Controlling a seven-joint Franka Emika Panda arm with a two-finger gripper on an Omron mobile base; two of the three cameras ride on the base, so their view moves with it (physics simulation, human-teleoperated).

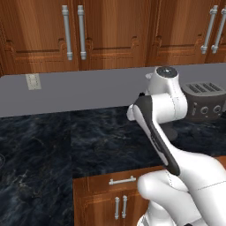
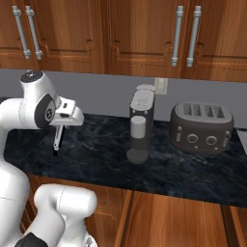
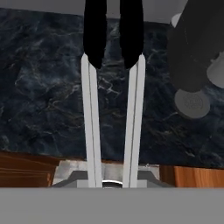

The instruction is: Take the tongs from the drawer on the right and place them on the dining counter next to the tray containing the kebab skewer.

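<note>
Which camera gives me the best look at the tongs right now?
The hand view: the tongs run up the middle of the picture, both grey arms and dark tips clear, held in the jaws. The right base view shows them small, hanging from the gripper above the black counter. In the left base view the arm blocks them.

Glossy black veined stone counter [image 2: 169, 169], reddish-brown wooden drawer [image 1: 119, 183] with silver metal handle, matt grey metal tongs [image 3: 114, 122]

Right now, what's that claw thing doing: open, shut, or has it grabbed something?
Gripper: closed on the tongs, which hang from it above the black stone counter.
</note>
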